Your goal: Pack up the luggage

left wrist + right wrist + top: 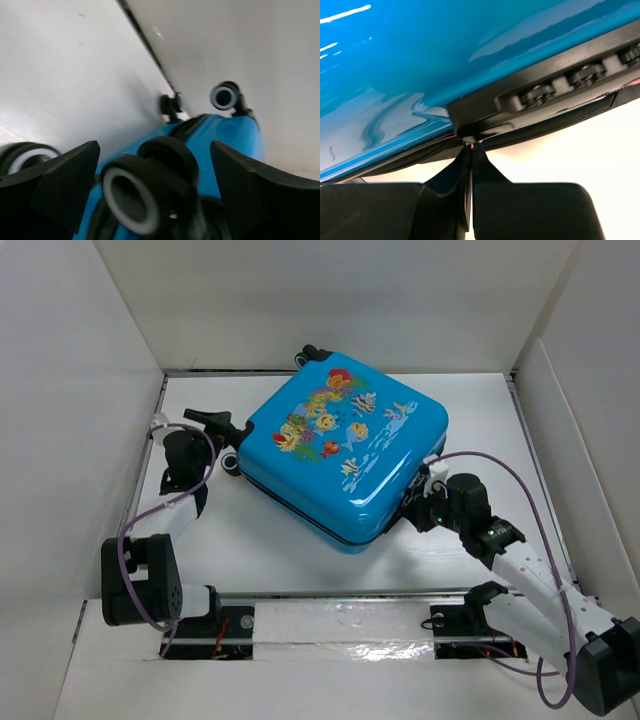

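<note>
The luggage [345,450], a bright blue hard-shell case with a fish print, lies closed and flat on the white table, turned at an angle. My left gripper [220,440] is at its left corner. In the left wrist view the gripper [154,150] is open, its jaws standing either side of a black-and-white wheel [142,192] without touching it. My right gripper [418,508] is at the case's right edge. Its tips [471,145] are pinched shut on a small metal zipper pull just under the black lock block [530,95], beside the zip line [405,157].
White walls [80,390] box in the table on the left, back and right. Two more wheels [224,96] stick out at the case's far end near the back wall. Purple cables [520,490] loop off both arms.
</note>
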Motion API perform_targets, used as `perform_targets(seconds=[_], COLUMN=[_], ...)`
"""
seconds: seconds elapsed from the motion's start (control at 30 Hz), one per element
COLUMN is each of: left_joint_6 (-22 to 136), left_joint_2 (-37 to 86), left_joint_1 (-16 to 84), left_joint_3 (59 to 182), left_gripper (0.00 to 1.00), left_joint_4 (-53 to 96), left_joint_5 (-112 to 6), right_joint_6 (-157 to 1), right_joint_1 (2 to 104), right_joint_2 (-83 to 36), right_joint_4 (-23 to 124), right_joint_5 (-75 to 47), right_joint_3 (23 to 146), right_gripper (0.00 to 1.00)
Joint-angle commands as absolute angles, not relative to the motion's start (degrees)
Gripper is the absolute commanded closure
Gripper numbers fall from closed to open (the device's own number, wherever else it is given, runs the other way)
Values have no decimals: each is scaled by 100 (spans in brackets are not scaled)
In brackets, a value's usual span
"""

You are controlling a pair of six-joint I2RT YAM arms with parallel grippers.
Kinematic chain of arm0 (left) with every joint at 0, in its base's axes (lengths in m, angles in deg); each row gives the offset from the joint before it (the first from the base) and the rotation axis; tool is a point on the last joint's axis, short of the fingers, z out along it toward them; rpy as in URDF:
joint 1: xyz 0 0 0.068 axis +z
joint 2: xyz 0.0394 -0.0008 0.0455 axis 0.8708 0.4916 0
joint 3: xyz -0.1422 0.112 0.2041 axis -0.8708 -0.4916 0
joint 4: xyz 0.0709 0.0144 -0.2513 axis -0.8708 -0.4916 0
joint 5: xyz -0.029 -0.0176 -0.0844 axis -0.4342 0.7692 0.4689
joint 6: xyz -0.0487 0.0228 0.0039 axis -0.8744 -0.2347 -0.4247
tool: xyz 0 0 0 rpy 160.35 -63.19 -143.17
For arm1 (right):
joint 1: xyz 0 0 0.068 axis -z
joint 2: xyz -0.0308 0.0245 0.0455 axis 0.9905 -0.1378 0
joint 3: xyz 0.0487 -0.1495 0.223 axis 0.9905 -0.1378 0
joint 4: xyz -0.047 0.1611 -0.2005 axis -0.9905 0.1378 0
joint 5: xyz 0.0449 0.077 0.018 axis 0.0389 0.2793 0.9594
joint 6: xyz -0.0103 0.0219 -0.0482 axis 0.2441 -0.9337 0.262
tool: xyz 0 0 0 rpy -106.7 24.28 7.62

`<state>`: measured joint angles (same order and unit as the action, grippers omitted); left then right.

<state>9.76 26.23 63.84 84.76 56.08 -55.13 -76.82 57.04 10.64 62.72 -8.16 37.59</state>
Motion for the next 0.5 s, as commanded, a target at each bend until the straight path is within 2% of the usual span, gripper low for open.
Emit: perform_targets(seconds=[0.0,0.13,0.23,0.27,0.3,0.33,0.47], left_joint_6=[1326,1676,2011,2011,1968,1959,2274], left_joint_2=[1727,309,-333,-482,-753,-869,-1221], left_joint_1=[6389,5933,5529,5424,5257,5203,5046], left_joint_3=[8631,8419,8376,8062,7815,7291,6226], left_gripper=[3,1,32,77,95,100,100], left_joint_4=[4959,4757,4379,4396,4431,4475,4633], left_joint_5=[-6501,-7715,-7796,-7596,-7489,-7166,-6164], right_joint_6=[-7671,-7627,-7600,-7609,-7609,-7600,-7556], right_joint_1=[5800,5852,5905,5957,5958,6010,6063], right_joint_2=[955,621,375,287,243,208,76], right_joint_4=[5071,4800,4781,4764,4712,4624,4579], right_joint_5=[-707,-584,-514,-470,-434,-373,-372], right_joint_3=[4392,4621,4866,4911,4946,4981,5078], right_gripper=[100,100,100,100,100,100,100])
